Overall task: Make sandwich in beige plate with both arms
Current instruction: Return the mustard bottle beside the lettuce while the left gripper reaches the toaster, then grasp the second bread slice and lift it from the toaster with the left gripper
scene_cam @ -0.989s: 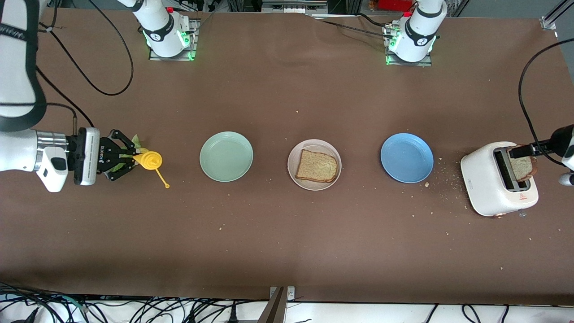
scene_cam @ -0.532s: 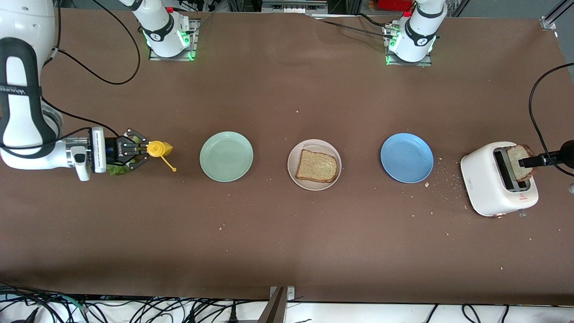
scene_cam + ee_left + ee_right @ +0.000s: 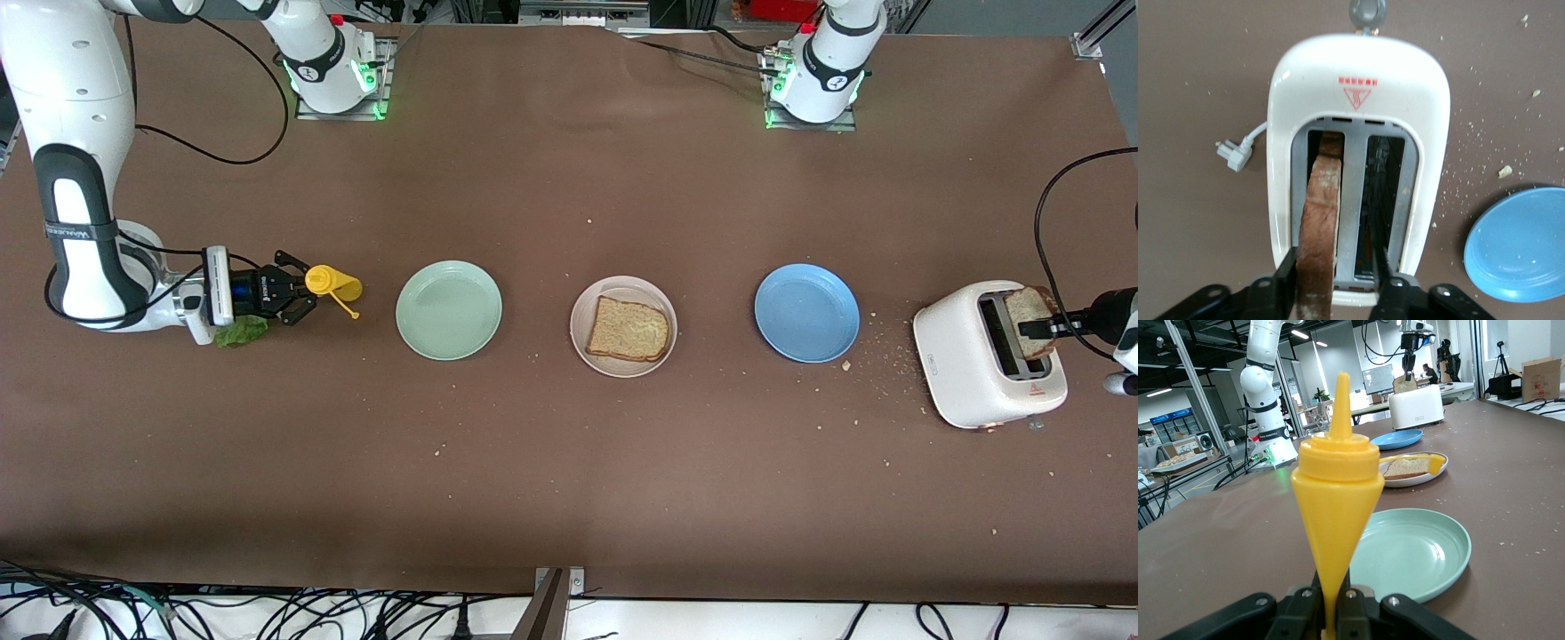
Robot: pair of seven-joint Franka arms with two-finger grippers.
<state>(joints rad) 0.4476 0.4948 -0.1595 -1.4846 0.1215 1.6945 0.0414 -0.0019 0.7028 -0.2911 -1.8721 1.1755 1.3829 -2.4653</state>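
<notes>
One brown bread slice (image 3: 629,329) lies in the beige plate (image 3: 580,342) at the table's middle. A second slice (image 3: 1027,311) stands in the slot of the white toaster (image 3: 965,364) at the left arm's end. My left gripper (image 3: 1038,329) is open astride that slice (image 3: 1321,213): one finger touches its crust, the other stands off with a gap. A green lettuce leaf (image 3: 240,332) lies on the table at the right arm's end. Just above it, my right gripper (image 3: 298,293) is shut on the narrow end of a yellow squeeze bottle (image 3: 336,284), also seen in the right wrist view (image 3: 1338,480).
A mint-green plate (image 3: 448,309) sits between the bottle and the beige plate. A blue plate (image 3: 806,312) sits between the beige plate and the toaster. Crumbs lie scattered around the toaster. The toaster's cord and plug (image 3: 1238,150) lie beside it.
The right arm has swung round and carried the yellow bottle toward the mint plate, baring the lettuce. The left gripper's fingers have drawn in around the slice in the toaster.
</notes>
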